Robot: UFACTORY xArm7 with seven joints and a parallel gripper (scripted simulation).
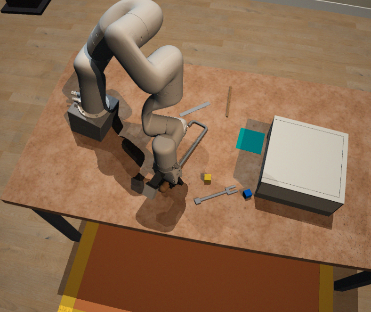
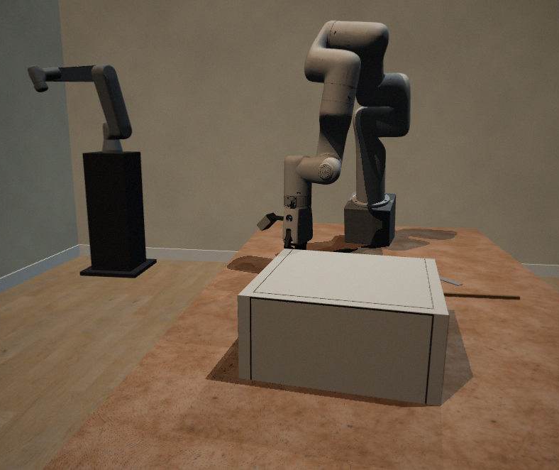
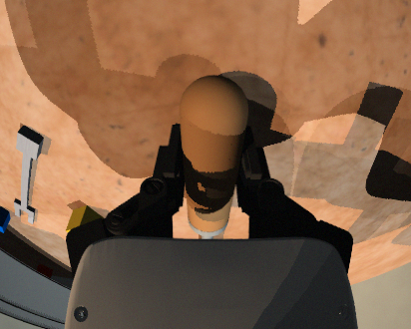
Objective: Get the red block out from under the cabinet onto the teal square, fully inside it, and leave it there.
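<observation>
My gripper [image 1: 163,186] is low over the table near its front edge, left of the middle, and is shut on the brown rounded handle [image 3: 213,145] of a long grey hook tool [image 1: 195,143]. The tool's rod runs back from the gripper to its bent end. In the wrist view both fingers press the sides of the handle. The teal square [image 1: 250,140] lies flat on the table just left of the white cabinet [image 1: 303,163]. The red block is hidden under the cabinet in the top and exterior views.
A yellow cube [image 1: 207,177], a grey forked tool [image 1: 215,195] and a blue cube [image 1: 247,193] lie between the gripper and the cabinet. A flat grey bar [image 1: 194,109] and a thin wooden stick [image 1: 229,101] lie further back. The arm's base [image 1: 90,120] stands at the left.
</observation>
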